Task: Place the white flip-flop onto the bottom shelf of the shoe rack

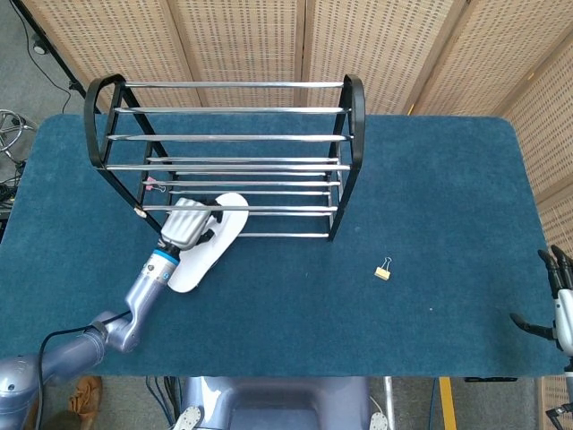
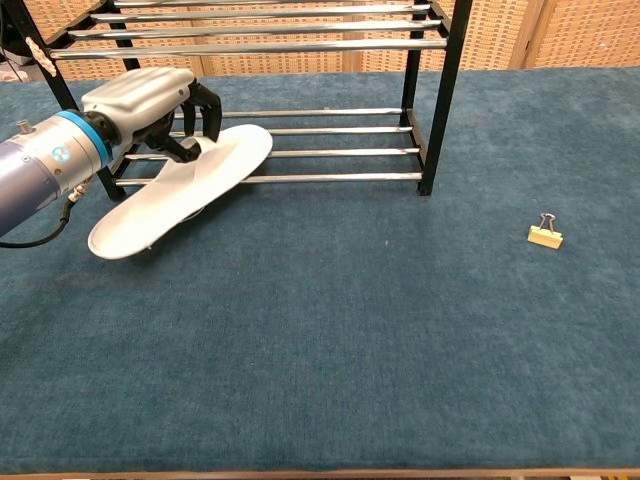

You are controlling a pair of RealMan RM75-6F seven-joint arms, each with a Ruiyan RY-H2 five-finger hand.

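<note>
Your left hand (image 2: 160,110) grips the white flip-flop (image 2: 180,190) near its toe, which overlaps the front rails of the shoe rack (image 1: 345,134) bottom shelf; heel trails outside on the table. Keep the smooth, elongated sole low and slide it fully inward before letting go.

Small binder clip (image 1: 383,270) lying alone on the blue-carpeted bench (image 1: 430,197). Perforated tan screen panels (image 1: 242,40) behind; cables (image 1: 11,134) beside the bench's left edge.
</note>
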